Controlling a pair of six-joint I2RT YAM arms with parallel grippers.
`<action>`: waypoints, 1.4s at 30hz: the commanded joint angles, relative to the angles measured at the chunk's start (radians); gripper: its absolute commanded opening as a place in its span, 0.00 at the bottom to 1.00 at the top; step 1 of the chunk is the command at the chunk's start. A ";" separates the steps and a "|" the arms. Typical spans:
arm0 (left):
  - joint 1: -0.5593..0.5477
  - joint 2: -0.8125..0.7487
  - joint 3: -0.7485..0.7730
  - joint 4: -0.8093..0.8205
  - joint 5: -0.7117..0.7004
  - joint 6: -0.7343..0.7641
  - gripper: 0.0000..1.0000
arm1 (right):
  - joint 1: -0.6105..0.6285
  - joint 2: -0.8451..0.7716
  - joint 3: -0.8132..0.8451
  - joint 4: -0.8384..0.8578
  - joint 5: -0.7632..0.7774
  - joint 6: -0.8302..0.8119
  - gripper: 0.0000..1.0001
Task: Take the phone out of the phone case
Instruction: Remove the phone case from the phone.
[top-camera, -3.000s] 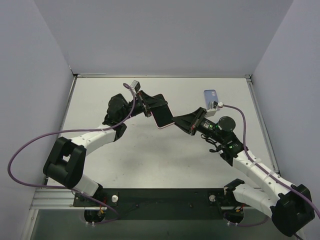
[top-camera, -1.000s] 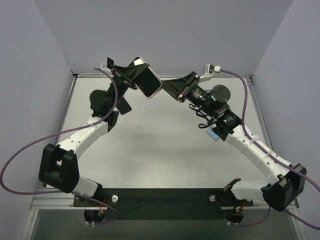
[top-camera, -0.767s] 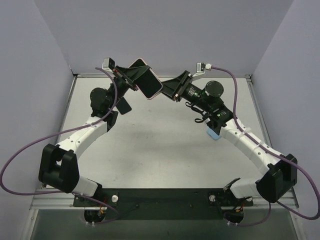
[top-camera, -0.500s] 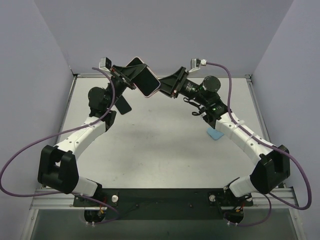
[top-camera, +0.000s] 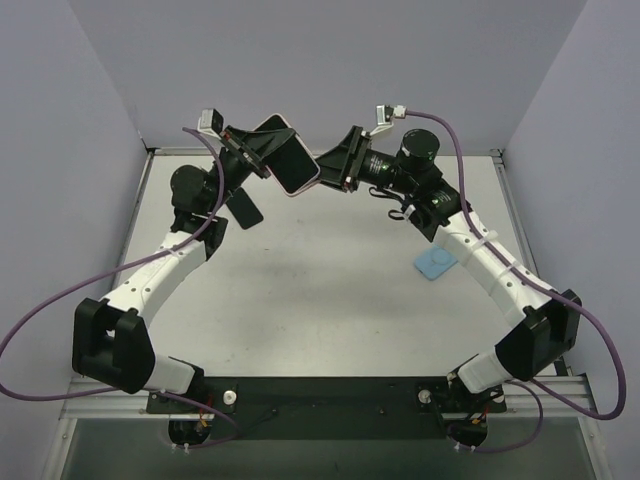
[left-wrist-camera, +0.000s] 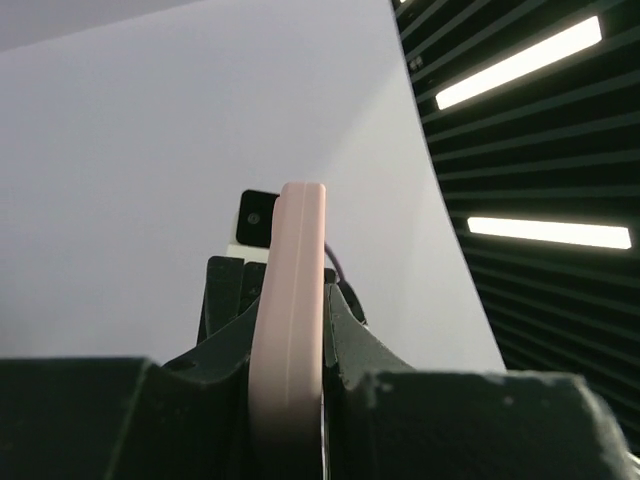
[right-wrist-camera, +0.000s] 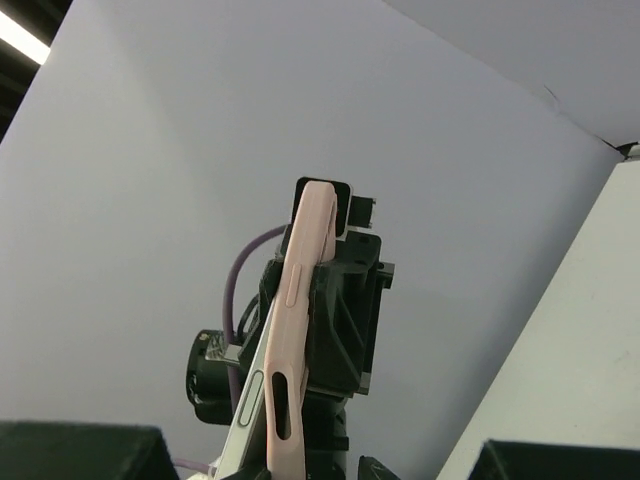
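The phone (top-camera: 289, 158), dark face up, sits in a pink phone case (top-camera: 306, 186) held high over the far side of the table. My left gripper (top-camera: 262, 150) is shut on the case. In the left wrist view the case (left-wrist-camera: 290, 300) stands edge-on, pinched between the fingers (left-wrist-camera: 345, 330) of the left gripper (left-wrist-camera: 290, 335). My right gripper (top-camera: 322, 172) is at the phone's lower right corner. In the right wrist view the phone's silver edge (right-wrist-camera: 228, 412) has come away from the case (right-wrist-camera: 300, 290) at its lower end. The right gripper (right-wrist-camera: 320, 462) is open, fingers (right-wrist-camera: 80, 450) wide on either side.
A light blue flat piece (top-camera: 435, 265) lies on the white table (top-camera: 330, 300) under the right forearm. Grey walls (top-camera: 330, 70) close in the back and sides. Purple cables (top-camera: 40, 310) loop off both arms.
My right arm swung left and up to the phone's corner, and its jaws opened. The left gripper kept hold of the case, lifting and turning it. The blue piece came out from under the right arm.
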 joint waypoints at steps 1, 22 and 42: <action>-0.156 -0.042 0.163 -0.066 0.367 0.095 0.00 | 0.070 0.069 -0.088 -0.323 -0.052 -0.104 0.31; -0.192 -0.020 0.109 -0.046 0.349 0.109 0.00 | 0.064 0.137 -0.149 0.145 -0.104 0.228 0.00; -0.121 -0.053 -0.044 -0.432 0.401 0.416 0.76 | -0.097 -0.376 -0.387 -0.639 0.446 -0.312 0.00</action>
